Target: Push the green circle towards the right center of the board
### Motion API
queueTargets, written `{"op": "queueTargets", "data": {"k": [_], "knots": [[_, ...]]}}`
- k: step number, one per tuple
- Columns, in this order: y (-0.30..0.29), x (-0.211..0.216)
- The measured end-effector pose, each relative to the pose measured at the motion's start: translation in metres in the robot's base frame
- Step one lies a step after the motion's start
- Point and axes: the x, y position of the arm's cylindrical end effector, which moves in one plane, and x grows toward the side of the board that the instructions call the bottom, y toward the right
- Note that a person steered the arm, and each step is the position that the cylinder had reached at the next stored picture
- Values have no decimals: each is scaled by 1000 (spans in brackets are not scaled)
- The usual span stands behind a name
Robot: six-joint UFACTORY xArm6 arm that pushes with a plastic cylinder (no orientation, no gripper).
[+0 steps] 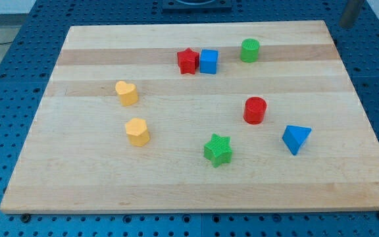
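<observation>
Wooden board (77, 184) lies on a blue perforated bench (5, 59). Green circle block (250, 50) sits near the view's top, right of centre, apart from its neighbours. Blue cube (208, 61) and red star (187, 60) touch side by side to its left. Red cylinder (255, 110) stands below it; blue triangle (296, 138) lower right. Green star (218, 150) low centre. Yellow heart (126, 93) and yellow hexagon-like block (137, 131) at left. A blurred grey rod (351, 12) shows at the top right corner; the tool's tip cannot be made out.
</observation>
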Motion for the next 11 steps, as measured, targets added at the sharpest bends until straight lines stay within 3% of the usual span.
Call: {"op": "queueTargets", "data": {"k": [2, 3, 6, 9, 11], "knots": [[-3, 3], [-42, 12], [-244, 7], [-287, 24], [-254, 58]]}}
